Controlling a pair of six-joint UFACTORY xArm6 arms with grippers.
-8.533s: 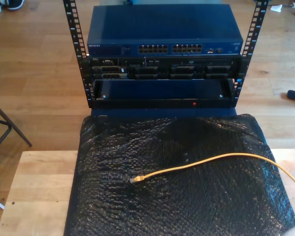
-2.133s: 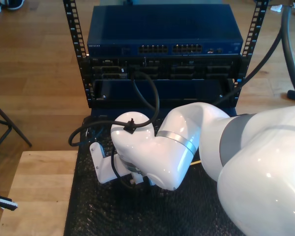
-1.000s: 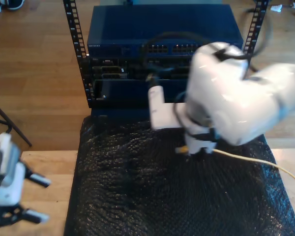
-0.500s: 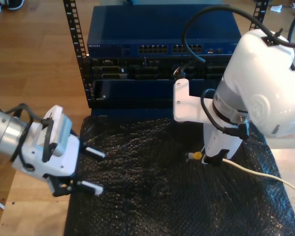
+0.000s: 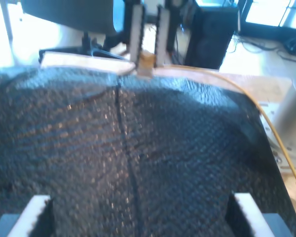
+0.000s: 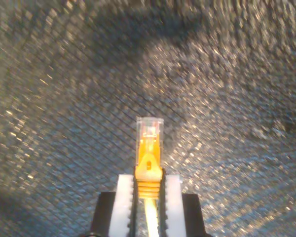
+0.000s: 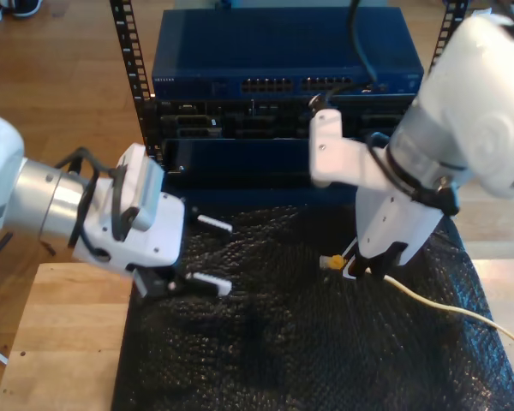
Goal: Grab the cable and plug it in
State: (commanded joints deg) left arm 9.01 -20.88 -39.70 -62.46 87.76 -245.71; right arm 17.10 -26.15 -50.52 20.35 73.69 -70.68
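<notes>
While the cable (image 7: 428, 300) is already gripped, plugging in is not yet done. Second gripper (image 6: 148, 190): jaws closed tight on the yellow boot just behind the clear plug (image 6: 150, 129), plug sticking out past the fingertips and pointing over the black bubble-wrap mat (image 6: 64, 98). Exterior view shows the same gripper (image 7: 353, 267) held well above the mat toward the exterior view's right, plug end (image 7: 332, 261) lifted clear, rest of the cable trailing across the mat toward the desk's near corner on the exterior view's right.

First gripper (image 7: 212, 253): jaws spread wide, nothing between them, hovering over the mat's edge at the exterior view's left. First wrist view looks across the mat (image 5: 138, 148) at the other gripper (image 5: 148, 34) with the cable (image 5: 266, 123) running off beside it.

Status: grab done. Left: carry the plug up to the blue switch (image 7: 283, 60) in the rack (image 7: 130, 77) behind the desk, line it up with one of the front ports (image 7: 298, 86), push home. Plug well apart from the ports at present. Latch orientation relative to the ports cannot be judged. Likely risk: misalignment at the port, or drag from the trailing cable.
</notes>
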